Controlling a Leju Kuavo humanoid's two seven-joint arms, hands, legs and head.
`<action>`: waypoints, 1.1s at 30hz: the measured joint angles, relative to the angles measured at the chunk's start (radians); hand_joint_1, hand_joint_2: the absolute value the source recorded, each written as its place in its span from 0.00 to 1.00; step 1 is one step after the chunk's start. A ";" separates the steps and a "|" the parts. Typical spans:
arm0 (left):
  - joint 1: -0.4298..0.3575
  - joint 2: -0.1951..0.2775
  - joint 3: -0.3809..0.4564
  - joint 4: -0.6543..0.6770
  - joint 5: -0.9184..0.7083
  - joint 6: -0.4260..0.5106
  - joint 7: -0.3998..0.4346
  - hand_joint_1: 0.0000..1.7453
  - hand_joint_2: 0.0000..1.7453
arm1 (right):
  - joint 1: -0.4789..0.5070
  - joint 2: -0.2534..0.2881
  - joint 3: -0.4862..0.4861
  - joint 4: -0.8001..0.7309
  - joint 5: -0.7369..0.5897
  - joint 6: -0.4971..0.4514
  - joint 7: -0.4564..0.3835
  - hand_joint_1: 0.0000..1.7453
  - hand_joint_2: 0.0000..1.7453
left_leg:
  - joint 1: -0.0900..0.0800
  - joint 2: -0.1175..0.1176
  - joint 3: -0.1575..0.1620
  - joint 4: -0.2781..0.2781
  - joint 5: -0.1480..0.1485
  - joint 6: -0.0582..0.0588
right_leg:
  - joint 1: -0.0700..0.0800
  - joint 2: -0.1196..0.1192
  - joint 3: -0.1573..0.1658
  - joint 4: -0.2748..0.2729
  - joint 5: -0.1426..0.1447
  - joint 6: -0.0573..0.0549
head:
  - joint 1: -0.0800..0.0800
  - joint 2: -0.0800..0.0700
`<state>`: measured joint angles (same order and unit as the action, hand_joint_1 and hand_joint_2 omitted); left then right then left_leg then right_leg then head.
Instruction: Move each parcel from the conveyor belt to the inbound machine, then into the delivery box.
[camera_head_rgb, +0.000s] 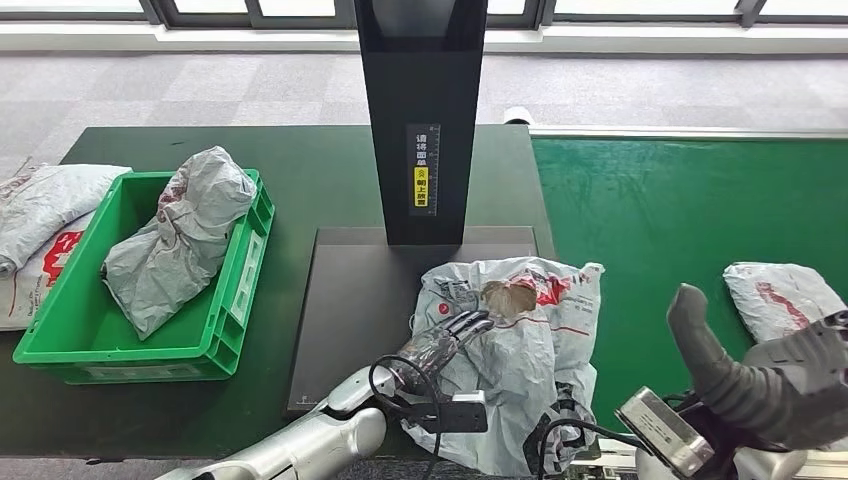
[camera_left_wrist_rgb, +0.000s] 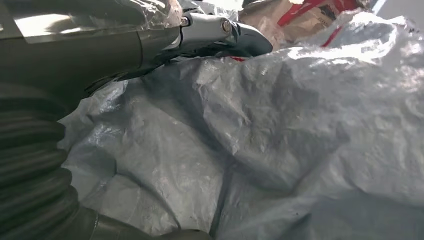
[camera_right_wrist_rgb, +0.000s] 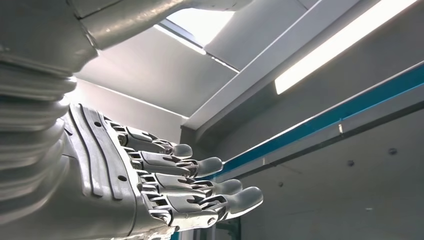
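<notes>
A crumpled grey parcel (camera_head_rgb: 530, 340) with red print lies on the black plate of the inbound machine (camera_head_rgb: 350, 300), its right side hanging over onto the green conveyor belt (camera_head_rgb: 680, 210). My left hand (camera_head_rgb: 445, 340) rests on the parcel's left part with its fingers stretched out flat. In the left wrist view the fingers (camera_left_wrist_rgb: 220, 32) lie on the grey parcel (camera_left_wrist_rgb: 300, 125). My right hand (camera_head_rgb: 770, 380) is raised close to the camera at the lower right; its fingers (camera_right_wrist_rgb: 200, 185) are spread and it holds nothing. A second grey parcel (camera_head_rgb: 780, 295) lies on the belt behind it.
The machine's black pillar (camera_head_rgb: 420, 120) stands behind the plate. A green delivery box (camera_head_rgb: 130, 355) at the left holds one grey parcel (camera_head_rgb: 180, 240). More parcels (camera_head_rgb: 40, 215) lie left of the box on the dark green table.
</notes>
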<state>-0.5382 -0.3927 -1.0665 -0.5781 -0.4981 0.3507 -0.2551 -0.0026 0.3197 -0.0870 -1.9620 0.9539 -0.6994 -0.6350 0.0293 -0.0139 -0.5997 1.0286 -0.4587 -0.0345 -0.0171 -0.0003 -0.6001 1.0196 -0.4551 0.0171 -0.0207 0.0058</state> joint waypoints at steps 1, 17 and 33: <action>-0.006 0.000 -0.023 0.002 -0.010 -0.008 0.009 0.18 1.00 | 0.000 0.000 0.000 0.003 -0.001 0.000 0.000 0.00 1.00 | 0.000 -0.001 0.001 0.000 0.000 0.000 | 0.000 0.000 0.002 0.000 -0.001 0.000 | 0.000 0.000; 0.000 -0.008 -0.161 0.028 -0.157 0.188 0.137 1.00 1.00 | 0.002 0.000 -0.016 0.009 0.027 0.002 0.060 0.00 1.00 | -0.001 0.001 0.010 0.000 -0.009 0.002 | -0.001 0.001 0.018 -0.002 -0.006 0.001 | 0.000 0.000; 0.198 0.018 0.720 -0.433 -0.760 0.349 -0.049 1.00 1.00 | 0.048 0.000 -0.062 -0.022 -0.002 0.001 0.058 0.00 1.00 | -0.001 0.008 0.008 0.000 -0.003 0.000 | 0.000 0.007 0.004 0.000 -0.001 -0.001 | 0.000 0.000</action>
<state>-0.3405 -0.3751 -0.3469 -1.0106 -1.2585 0.6992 -0.3036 0.0453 0.3202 -0.1490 -1.9841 0.9517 -0.6982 -0.5772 0.0287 -0.0061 -0.5919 1.0287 -0.4616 -0.0340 -0.0176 0.0071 -0.5963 1.0193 -0.4558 0.0162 -0.0210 0.0057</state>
